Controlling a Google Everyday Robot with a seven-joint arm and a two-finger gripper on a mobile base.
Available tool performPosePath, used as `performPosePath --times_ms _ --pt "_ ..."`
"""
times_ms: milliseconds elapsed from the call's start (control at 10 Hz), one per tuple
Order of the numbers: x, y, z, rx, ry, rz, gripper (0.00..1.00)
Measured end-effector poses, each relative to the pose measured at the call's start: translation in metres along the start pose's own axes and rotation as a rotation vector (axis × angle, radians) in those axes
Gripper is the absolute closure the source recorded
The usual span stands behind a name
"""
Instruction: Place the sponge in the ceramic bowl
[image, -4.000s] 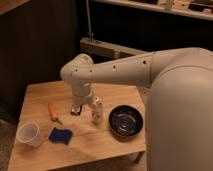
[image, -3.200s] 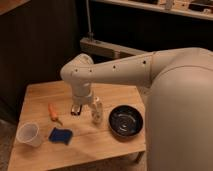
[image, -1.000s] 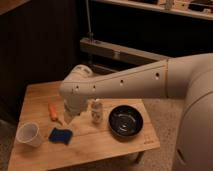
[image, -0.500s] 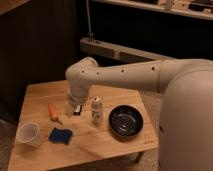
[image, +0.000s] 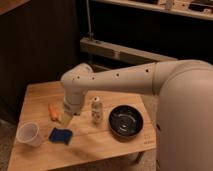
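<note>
The deep-blue sponge (image: 60, 135) lies flat on the wooden table (image: 107, 147), near the front left. The glossy black ceramic bowl (image: 126, 121) rests on the table's right side, with nothing inside it. My gripper (image: 67, 117) hangs from the white arm over the table, just above and slightly right of the sponge and next to the orange carrot-shaped item (image: 53, 112). It is not touching the sponge.
A translucent whitish plastic cup (image: 29, 135) stands at the front left, left of the sponge. A small white bottle (image: 96, 110) stands upright between the gripper and the bowl. Dark cabinets and a shelf rise behind the table.
The arm has swung and the gripper has shifted a little around the spot above the sponge. The sponge, bowl, cup and bottle have stayed where they were.
</note>
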Motion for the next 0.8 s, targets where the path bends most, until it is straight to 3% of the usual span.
performPosePath --times_ms 200,300,500,800 --pt "0.01 0.004 0.035 -0.032 -0.01 -0.049 0.35" --pt "0.01 0.007 0.045 -0.021 -0.02 -0.078 0.35" --pt "0.004 0.009 0.058 0.037 -0.073 -0.144 0.35" --pt "-0.012 0.015 0.072 0.077 -0.111 -0.239 0.35"
